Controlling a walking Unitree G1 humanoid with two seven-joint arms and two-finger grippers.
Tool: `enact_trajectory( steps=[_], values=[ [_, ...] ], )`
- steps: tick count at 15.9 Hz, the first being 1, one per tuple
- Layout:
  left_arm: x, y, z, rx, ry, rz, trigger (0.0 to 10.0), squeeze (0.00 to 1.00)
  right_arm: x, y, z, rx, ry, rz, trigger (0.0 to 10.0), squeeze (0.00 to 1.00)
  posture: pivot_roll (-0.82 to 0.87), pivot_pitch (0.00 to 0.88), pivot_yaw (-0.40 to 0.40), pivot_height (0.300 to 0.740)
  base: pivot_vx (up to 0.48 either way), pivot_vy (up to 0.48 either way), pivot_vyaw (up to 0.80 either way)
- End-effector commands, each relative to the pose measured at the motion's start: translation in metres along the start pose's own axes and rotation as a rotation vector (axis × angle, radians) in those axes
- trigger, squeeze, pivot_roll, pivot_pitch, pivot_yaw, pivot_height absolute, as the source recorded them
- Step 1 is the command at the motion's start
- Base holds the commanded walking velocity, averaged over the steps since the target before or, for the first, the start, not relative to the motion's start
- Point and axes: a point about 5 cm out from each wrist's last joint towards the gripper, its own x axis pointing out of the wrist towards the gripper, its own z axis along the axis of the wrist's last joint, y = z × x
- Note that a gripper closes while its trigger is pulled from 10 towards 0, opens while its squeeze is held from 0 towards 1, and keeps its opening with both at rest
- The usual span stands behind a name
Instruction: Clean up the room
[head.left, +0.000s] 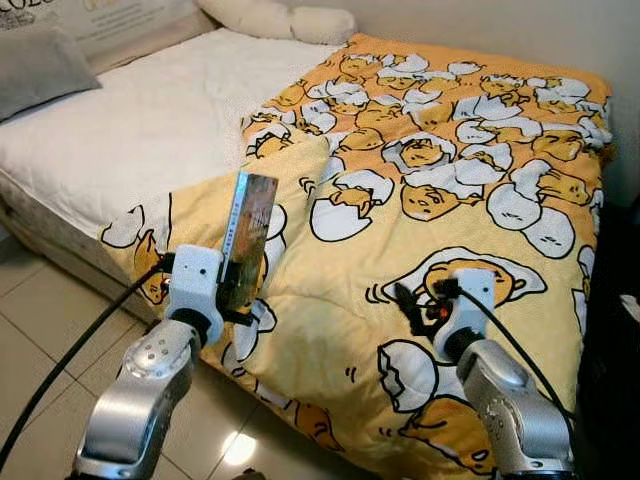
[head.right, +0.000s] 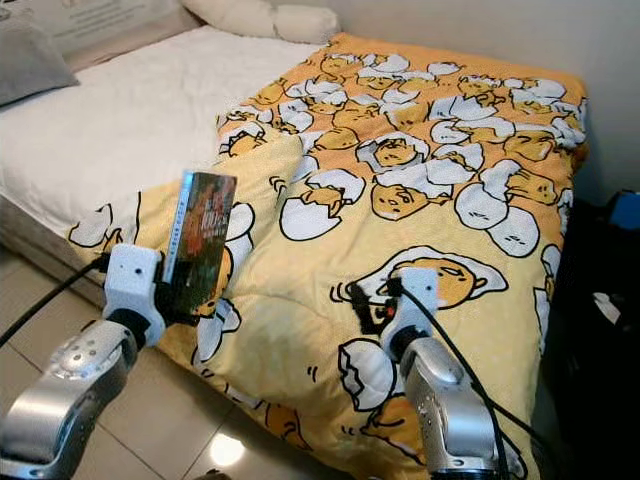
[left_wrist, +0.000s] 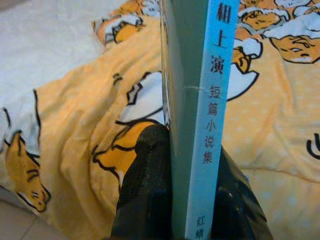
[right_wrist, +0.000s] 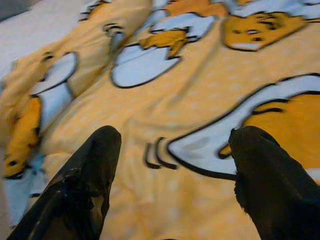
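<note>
Left gripper (head.left: 243, 296): fingers (left_wrist: 145, 190) pinch a book (head.left: 247, 235) from both sides, book upright, blue spine with Chinese characters between them. Beyond the fingers lies the yellow egg-print quilt (head.left: 470, 200) on the bed (head.left: 150, 130). Right gripper (right_wrist: 172, 165): fingers spread wide, nothing between them, hovering just over the quilt.

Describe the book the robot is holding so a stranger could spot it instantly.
Start at the bed's yellow egg-cartoon quilt. Near its front corner, the left end effector is clamped on a thin paperback book held upright. Its light-blue spine with dark printed characters makes it the one hard-edged thing there.
</note>
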Motion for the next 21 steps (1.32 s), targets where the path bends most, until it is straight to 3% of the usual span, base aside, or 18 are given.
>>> enact_trajectory(
  steps=[1, 12, 21],
  values=[
    [-0.002, 0.002, 0.011, 0.033, -0.062, 0.016, 10.0, 0.00, -0.003, -0.002, -0.001, 0.009, 0.009, -0.032, 10.0, 0.00, -0.03, 0.000, 0.051, 0.740, 0.000, 0.480, -0.76],
    [-0.003, 0.017, 0.015, 0.060, -0.078, 0.079, 10.0, 0.00, -0.002, 0.008, -0.002, 0.012, 0.007, -0.031, 10.0, 0.00, 0.00, 0.000, 0.055, 0.740, 0.000, 0.480, -0.78],
    [-0.003, 0.022, 0.016, 0.042, -0.070, 0.091, 10.0, 0.00, 0.002, 0.007, 0.002, -0.005, -0.001, -0.035, 10.0, 0.00, 0.01, 0.000, 0.057, 0.740, 0.000, 0.480, 0.00]
  ],
)
